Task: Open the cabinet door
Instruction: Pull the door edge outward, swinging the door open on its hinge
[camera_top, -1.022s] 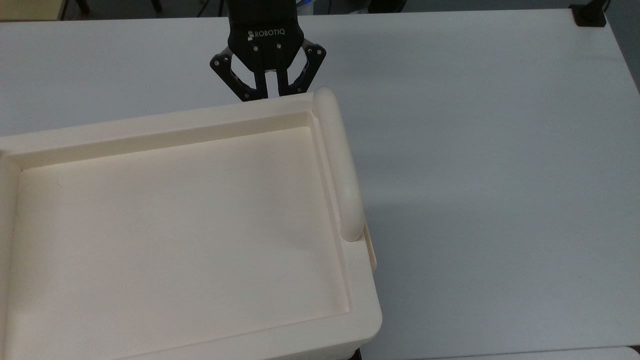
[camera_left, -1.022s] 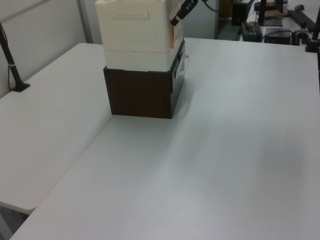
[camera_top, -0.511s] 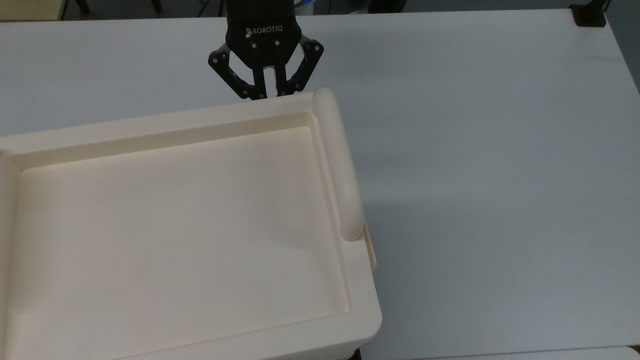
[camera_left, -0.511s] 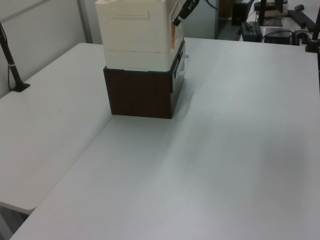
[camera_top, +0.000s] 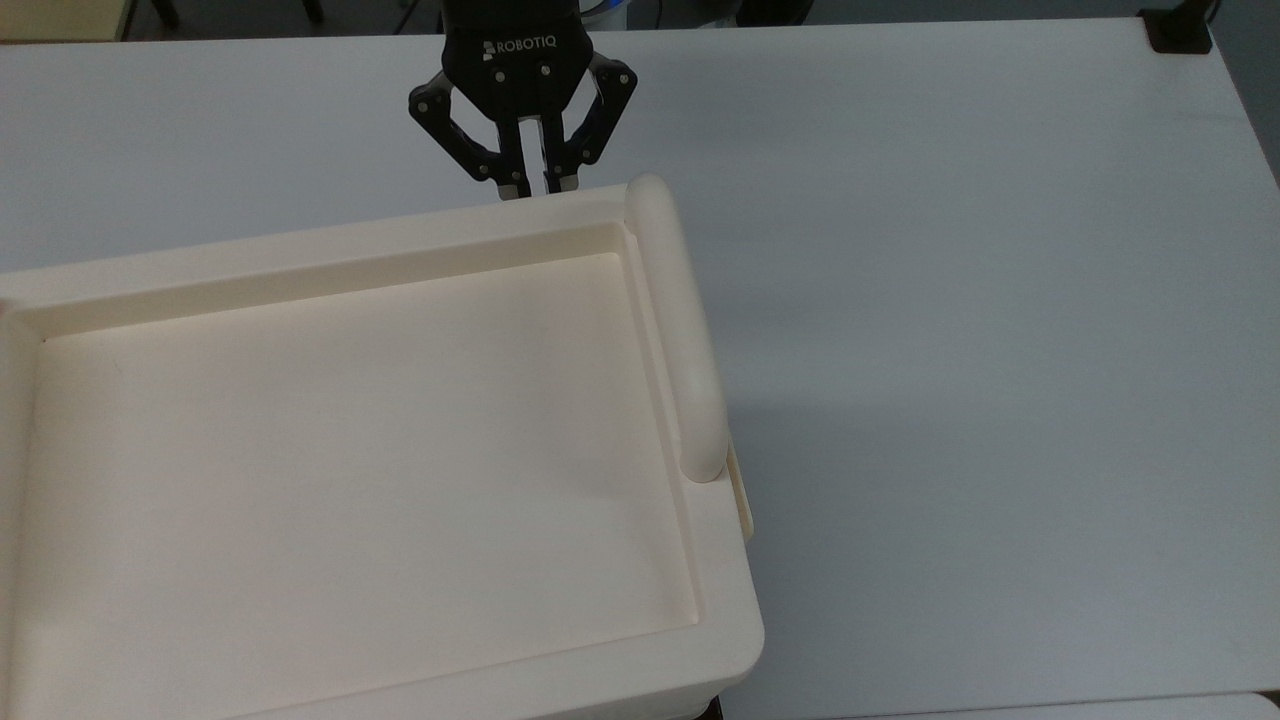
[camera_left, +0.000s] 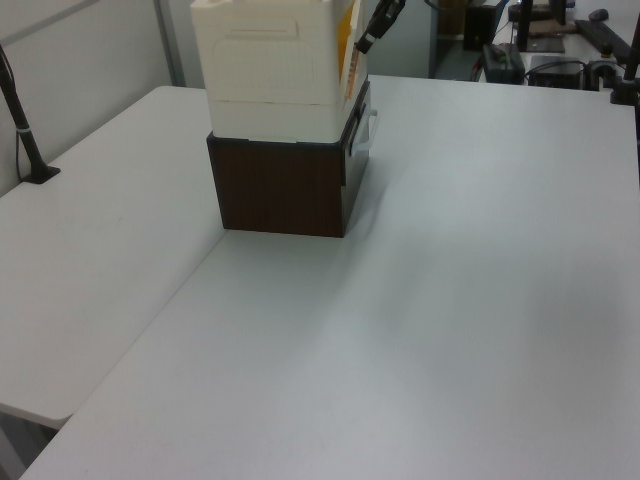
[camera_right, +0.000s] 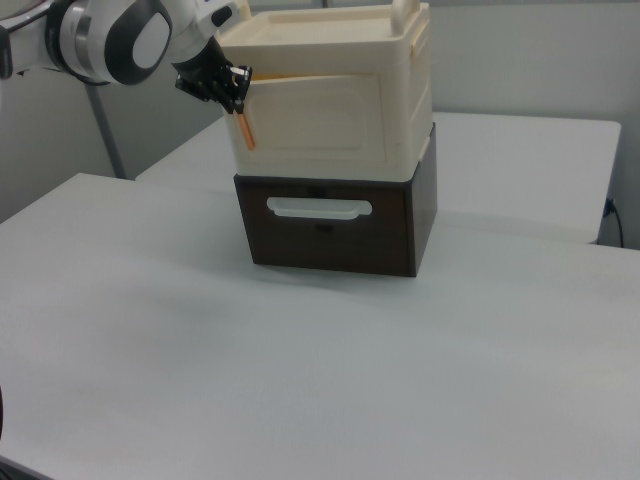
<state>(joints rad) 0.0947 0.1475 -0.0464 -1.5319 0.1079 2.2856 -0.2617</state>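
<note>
The cream cabinet (camera_top: 300, 250) stands on a dark brown drawer unit (camera_right: 330, 235); the cabinet (camera_right: 405, 60) has a recessed top and a rounded bar handle (camera_top: 680, 330). Its cabinet door (camera_right: 320, 125) is the panelled face in the right view, ajar at the right view's left edge, where an orange strip shows. In the left view the cabinet door (camera_left: 347, 52) is a thin edge swung slightly off the cabinet (camera_left: 265, 60). My gripper (camera_top: 535, 185) sits just beyond the cabinet's far rim, shut on the upper end of the orange strip near that free door edge. It also appears as the gripper (camera_right: 232, 88) and the gripper (camera_left: 368, 40).
The brown drawer unit (camera_left: 280, 190) has a white pull handle (camera_right: 318, 208) and its drawer is closed. The white table (camera_top: 950, 250) stretches wide on the top view's right. A black clamp (camera_top: 1180, 30) sits at the far corner; a dark post (camera_left: 25, 130) stands on the left view's left.
My gripper has drawn back from the cabinet, upward in the top view. The door edge came with it, and the orange gap in the left view has widened.
</note>
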